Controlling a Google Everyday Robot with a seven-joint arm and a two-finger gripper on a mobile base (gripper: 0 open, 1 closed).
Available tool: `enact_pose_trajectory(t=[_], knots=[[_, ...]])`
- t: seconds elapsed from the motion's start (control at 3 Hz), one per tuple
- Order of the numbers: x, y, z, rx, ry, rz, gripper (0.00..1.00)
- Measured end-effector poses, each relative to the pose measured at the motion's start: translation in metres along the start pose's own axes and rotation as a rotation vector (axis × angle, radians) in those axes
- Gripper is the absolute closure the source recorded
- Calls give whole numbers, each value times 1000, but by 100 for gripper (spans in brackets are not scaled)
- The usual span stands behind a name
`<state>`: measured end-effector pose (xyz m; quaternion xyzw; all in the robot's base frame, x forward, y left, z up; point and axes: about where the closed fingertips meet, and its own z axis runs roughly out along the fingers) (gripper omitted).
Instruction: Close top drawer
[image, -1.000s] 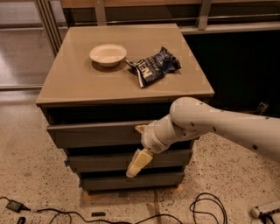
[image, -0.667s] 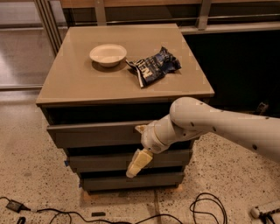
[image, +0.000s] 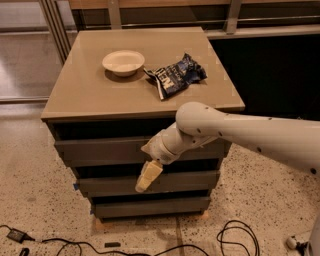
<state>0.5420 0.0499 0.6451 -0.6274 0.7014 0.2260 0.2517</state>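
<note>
gripper (image: 149, 175) shifted left, hanging just below top drawer (image: 100, 150)

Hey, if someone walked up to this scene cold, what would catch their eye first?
The big white arm stretched in from the right, with its gripper hanging just below the top drawer front. Then the pale bowl and crumpled blue chip bag on the cabinet top.

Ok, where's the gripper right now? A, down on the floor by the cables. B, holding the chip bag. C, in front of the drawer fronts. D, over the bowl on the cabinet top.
C: the gripper hangs in front of the drawer fronts, just below the top drawer, while the bowl and chip bag lie untouched on the cabinet top.
</note>
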Motion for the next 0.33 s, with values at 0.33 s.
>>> enact_pose_trajectory(t=[0.33], knots=[[0, 0, 0, 0, 0, 0, 0]])
